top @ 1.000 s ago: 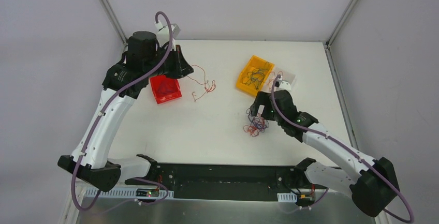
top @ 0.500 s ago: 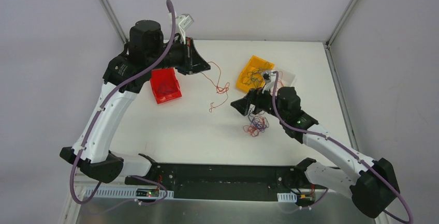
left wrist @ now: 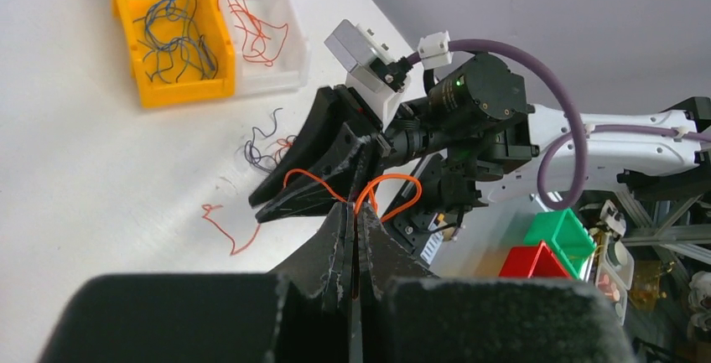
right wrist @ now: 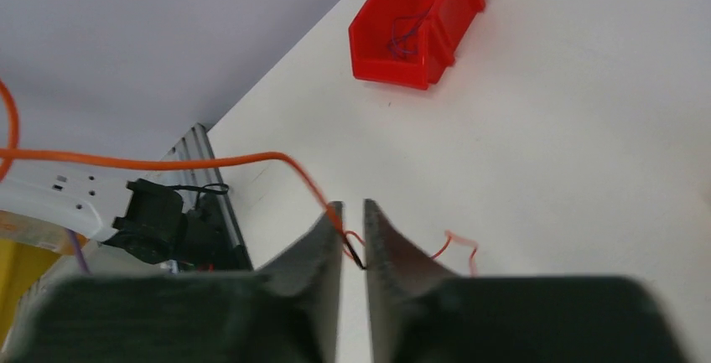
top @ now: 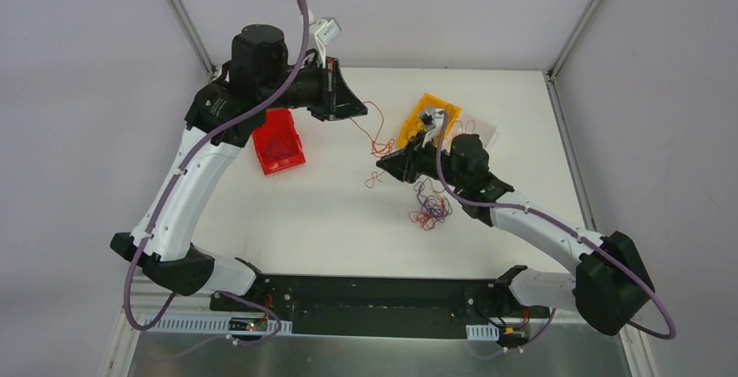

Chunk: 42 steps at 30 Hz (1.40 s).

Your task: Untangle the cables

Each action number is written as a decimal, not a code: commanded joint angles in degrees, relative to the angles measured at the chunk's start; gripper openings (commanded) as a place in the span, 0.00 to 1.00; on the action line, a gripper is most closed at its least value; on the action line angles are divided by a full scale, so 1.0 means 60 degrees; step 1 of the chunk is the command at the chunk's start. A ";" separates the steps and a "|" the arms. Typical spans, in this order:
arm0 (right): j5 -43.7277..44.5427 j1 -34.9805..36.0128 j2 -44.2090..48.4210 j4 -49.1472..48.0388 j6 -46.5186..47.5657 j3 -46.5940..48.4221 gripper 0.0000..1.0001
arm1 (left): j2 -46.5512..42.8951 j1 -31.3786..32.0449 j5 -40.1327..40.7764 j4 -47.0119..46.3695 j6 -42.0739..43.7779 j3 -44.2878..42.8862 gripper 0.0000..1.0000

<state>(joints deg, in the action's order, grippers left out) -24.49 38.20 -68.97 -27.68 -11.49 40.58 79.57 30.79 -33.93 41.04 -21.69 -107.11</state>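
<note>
While both end effectors, left (top: 358, 109) and right (top: 384, 166), pinch 1 orange cable (top: 376, 142), you see it hanging between them, tail toward the counter (top: 331, 212).

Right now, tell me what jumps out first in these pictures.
An orange wire hangs in mid-air between the two claws, above the middle of the table. The left claw is shut on it; the right claw has it between its tips. A wire tangle lies below; a red bin sits left.

orange cable (left wrist: 394, 184), red bin (top: 278, 144), yellow bin (left wrist: 172, 28)
</note>
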 commanded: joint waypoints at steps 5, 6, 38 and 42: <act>0.2356 -0.0205 0.0922 -0.0473 -0.0706 0.0036 0.00 | 0.0401 0.0033 0.0634 -0.0233 0.0005 -0.0257 0.00; 0.2788 -0.0425 0.1146 0.0036 -0.0892 0.0098 0.00 | 0.0581 0.0026 0.0882 -0.0233 0.0011 -0.0179 0.00; 0.3998 -0.6571 -0.2648 0.4026 -0.2606 0.2585 0.00 | 1.0826 0.2082 0.3086 -0.5111 -0.0410 -0.5325 0.00; 0.4612 -0.6230 -0.2827 0.4164 -0.2289 0.2703 0.00 | 1.1032 0.2333 0.3716 -0.5005 -0.0431 -0.5272 0.00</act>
<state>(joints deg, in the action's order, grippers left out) -0.95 -1.04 -85.65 -3.90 -28.23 53.84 146.02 43.05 -16.86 12.95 -26.26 -136.38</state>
